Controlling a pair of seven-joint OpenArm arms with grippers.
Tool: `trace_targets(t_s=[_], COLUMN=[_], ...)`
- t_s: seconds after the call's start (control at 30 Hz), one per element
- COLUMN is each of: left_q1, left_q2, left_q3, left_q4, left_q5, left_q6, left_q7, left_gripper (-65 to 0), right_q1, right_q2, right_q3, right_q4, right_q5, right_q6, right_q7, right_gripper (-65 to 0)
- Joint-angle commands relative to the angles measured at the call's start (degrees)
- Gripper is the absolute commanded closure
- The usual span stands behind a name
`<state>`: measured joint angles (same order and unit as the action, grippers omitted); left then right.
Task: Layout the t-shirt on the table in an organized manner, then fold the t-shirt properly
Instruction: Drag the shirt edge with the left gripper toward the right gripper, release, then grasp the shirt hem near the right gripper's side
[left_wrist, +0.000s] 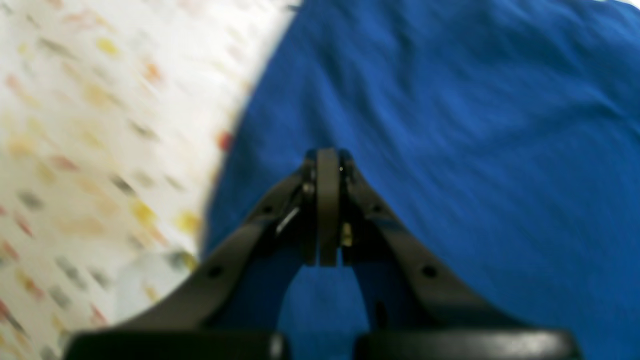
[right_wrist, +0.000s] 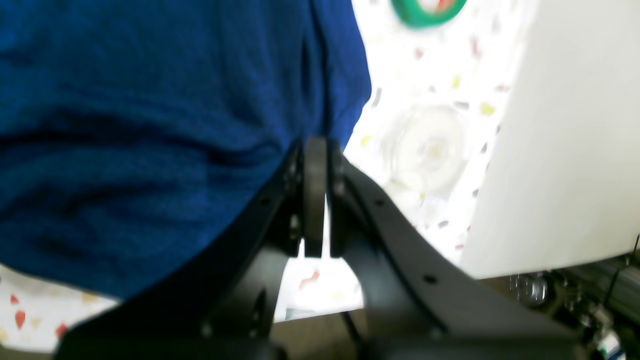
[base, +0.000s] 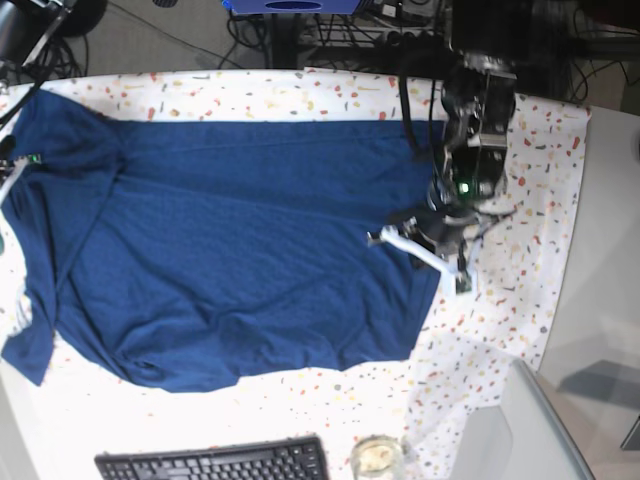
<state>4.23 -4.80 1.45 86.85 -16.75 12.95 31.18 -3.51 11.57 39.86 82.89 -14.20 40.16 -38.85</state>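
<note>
Speckled table under cables; t-shirt spread left-to-right across frame centre, long axis horizontal; left gripper pinched shut, empty, over its right hem; right gripper shut, off-frame left.

No text, label, brand or number is reading legibly in any view. The keyboard keys are showing too small to make out; both wrist views are blurring.
</note>
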Motion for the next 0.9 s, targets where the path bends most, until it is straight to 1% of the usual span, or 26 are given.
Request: trace_targets(t_s=[0.0,0.03,0.07,0.13,0.17,0.23,0.27,0.4,0.53,0.57,0.63,0.7,0.73,0.87], left_q1=[1.0,2.7,4.3,7.3,9.2,12.6,13.9,18.3,20.3,20.8,21.5,22.1,22.2,23.3], left_q2=[-0.3,-0.3,-0.6,-0.8,-1.3,-1.7,-1.8,-1.8,-1.9,-1.9,-1.6,-1.4,-1.4,-1.4], left_q3=[-0.7,-0.7,-0.8,-1.1,-2.3,-5.3,-6.5,-11.0,-14.0,-14.6,-16.0,-17.3,-18.0,-20.8], left_q4=[2.3,3.5,4.4,6.4,7.3,9.1,9.9,12.4,12.4,12.4,12.6,12.6,12.6,12.6], left_q5=[0.2,0.2,0.1,0.3,0.3,0.1,0.1,0.1,0.1,0.1,0.1,0.1,0.1,0.1], left_q6=[0.1,0.1,0.1,0.1,0.1,0.0,0.0,-0.1,-0.2,-0.6,-2.5,-2.9,-2.9,-2.9], left_q7=[-0.8,-0.8,-0.8,-0.9,-0.9,-0.9,-0.9,-0.9,-0.9,-0.9,-0.9,-0.9,-0.9,-0.9], left_gripper=[0.0,0.0,0.0,0.0,0.0,0.0,0.0,0.0,0.0,0.0,0.0,0.0,0.0,0.0], right_q1=[2.1,3.4,4.6,7.0,8.3,10.5,11.1,13.0,17.9,19.6,22.5,23.9,24.1,24.3], right_q2=[1.1,1.5,2.2,4.5,5.2,6.1,6.1,6.8,8.7,8.9,9.0,9.1,9.7,9.7], right_q3=[0.5,0.6,0.4,0.0,0.0,0.0,0.0,-0.6,-6.8,-7.7,-8.0,-8.3,-8.4,-8.4], right_q4=[-0.2,-2.0,-4.6,-9.9,-12.6,-16.3,-17.3,-21.3,-29.7,-32.0,-36.9,-39.4,-39.9,-40.4], right_q5=[0.8,1.9,3.4,5.9,6.9,7.6,7.6,7.6,7.6,7.6,7.6,7.5,7.5,7.5], right_q6=[-0.2,-0.2,-0.2,-0.2,-0.2,-0.2,-0.2,-0.2,-0.2,-0.2,-0.2,-0.2,-0.2,-0.2], right_q7=[0.9,0.9,0.9,0.9,0.9,1.0,1.4,6.5,10.6,11.8,14.5,15.9,15.9,16.0], right_gripper=[-1.7,-2.0,-3.9,-12.3,-18.2,-28.2,-30.9,-32.4,-32.6,-32.6,-32.6,-32.1,-32.1,-32.0])
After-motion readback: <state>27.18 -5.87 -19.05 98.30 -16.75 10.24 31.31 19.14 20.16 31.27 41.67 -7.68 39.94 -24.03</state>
